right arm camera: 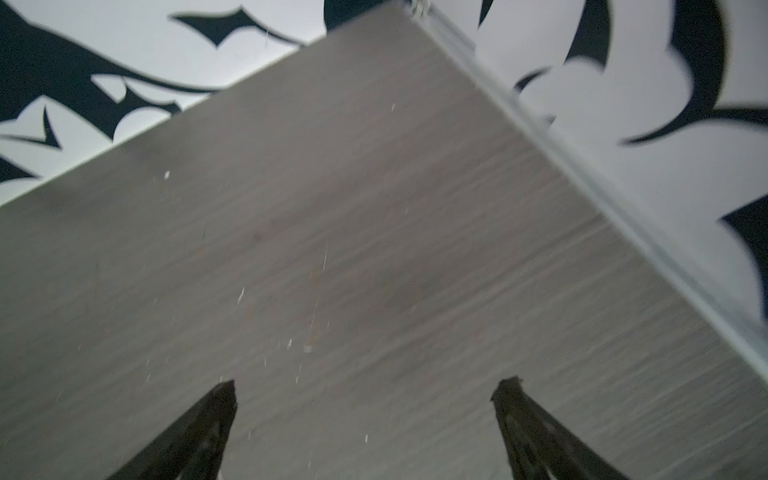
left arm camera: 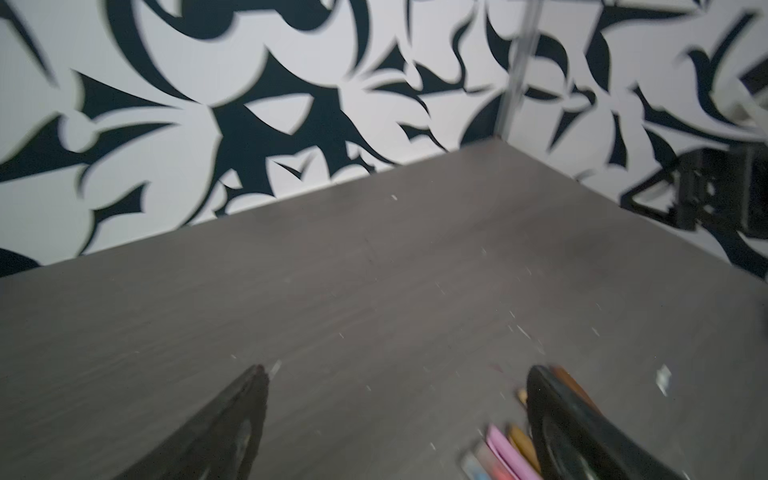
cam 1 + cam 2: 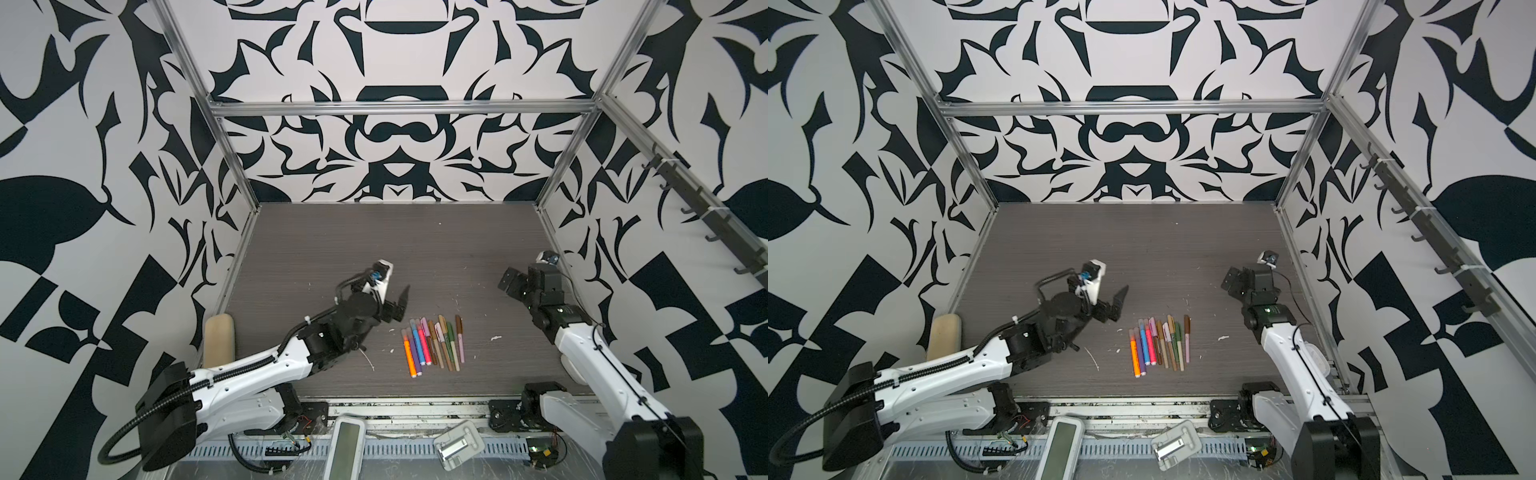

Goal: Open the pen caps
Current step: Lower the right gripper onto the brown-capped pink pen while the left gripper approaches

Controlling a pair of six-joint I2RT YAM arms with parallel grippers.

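Since the pen caps (image 3: 424, 325) seem all on, the pens (image 3: 432, 345) lying in 1 row on the table (image 3: 374, 249), approach is in hand: left gripper (image 3: 400, 303) just beside them, right gripper (image 3: 509, 282) well apart, both spread wide, empty. Next, pinch 1 barrel.

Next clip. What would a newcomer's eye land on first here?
The bold black-and-white patterned walls around the cell, then the bright row of pens lying side by side near the front middle of the grey table. The left gripper hangs open just beside the pens; the right gripper, also open, is off near the side wall.
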